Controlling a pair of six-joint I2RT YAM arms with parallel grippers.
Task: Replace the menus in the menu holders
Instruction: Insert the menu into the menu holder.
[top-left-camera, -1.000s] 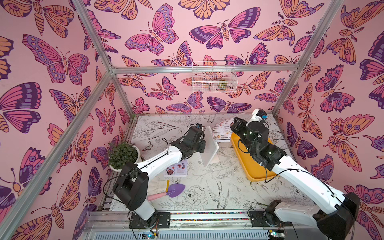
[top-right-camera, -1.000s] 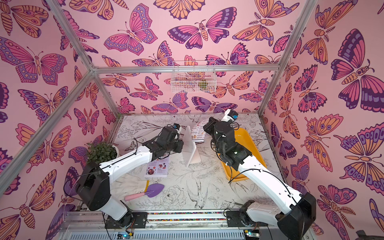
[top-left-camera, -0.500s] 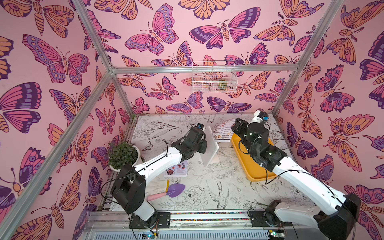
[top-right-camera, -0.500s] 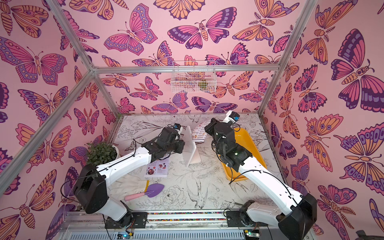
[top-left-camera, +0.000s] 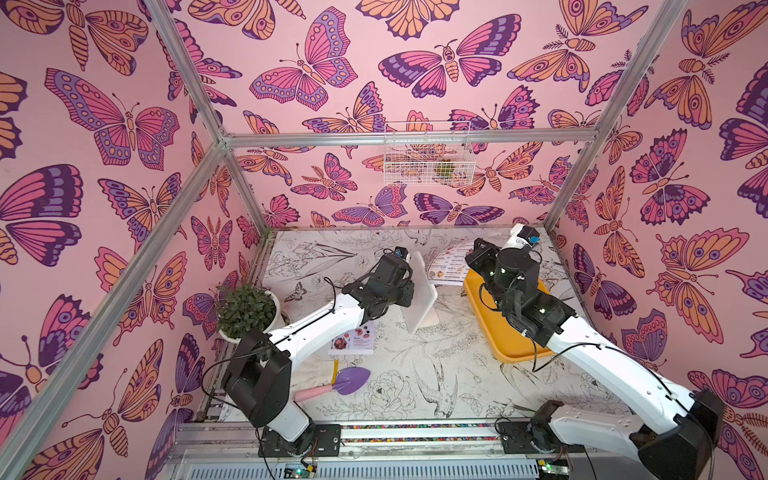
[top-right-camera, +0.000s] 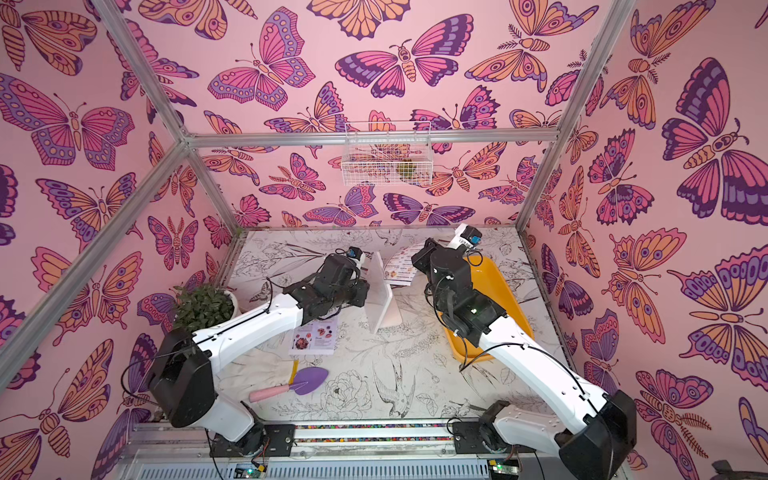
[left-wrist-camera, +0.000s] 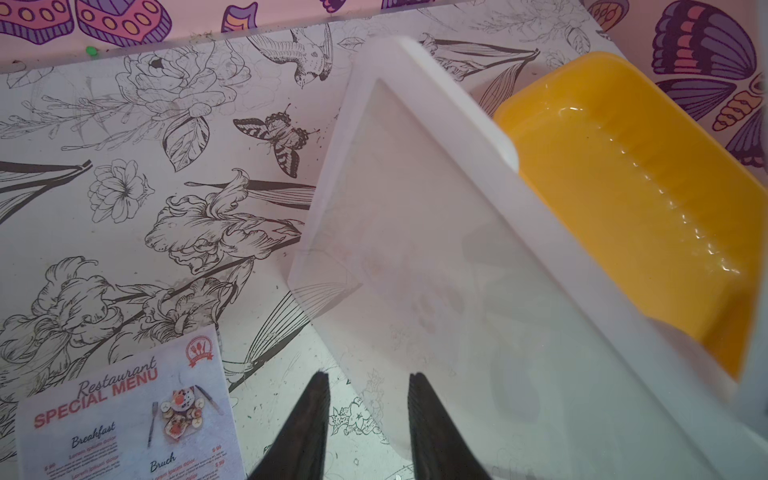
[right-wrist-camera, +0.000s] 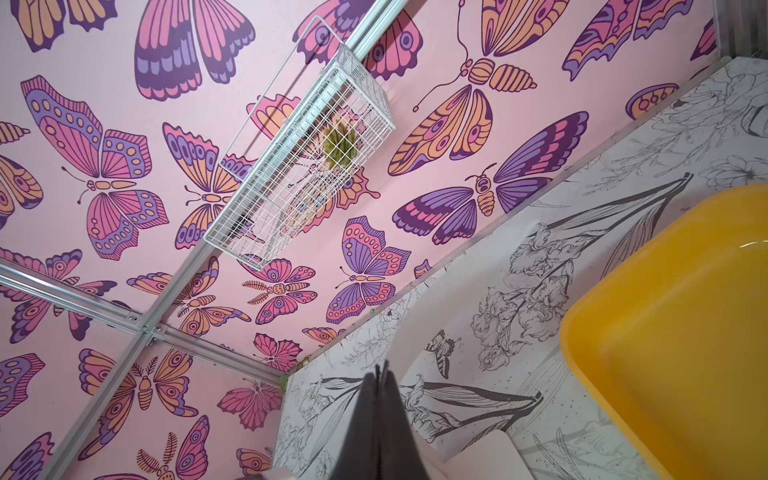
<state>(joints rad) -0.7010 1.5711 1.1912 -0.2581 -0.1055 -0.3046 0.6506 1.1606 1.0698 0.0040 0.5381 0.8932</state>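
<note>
Looks like the loading step to me: the pink SPECIAL MENU (left-wrist-camera: 124, 415) lies flat on the surface, out of the acrylic menu holder (left-wrist-camera: 436, 249), which stands between the arms. The right fingers (right-wrist-camera: 365, 415) are clenched on the curled white menu (top-left-camera: 449, 266) beside the yellow tray (left-wrist-camera: 623, 187). The left fingers (left-wrist-camera: 307, 424) are parted, grasping nothing. Next up I'd guess: line the sheet's edge up with the slot

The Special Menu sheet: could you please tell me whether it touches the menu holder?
Apart. The left wrist view shows bare tablecloth between the Special Menu sheet and the menu holder.
</note>
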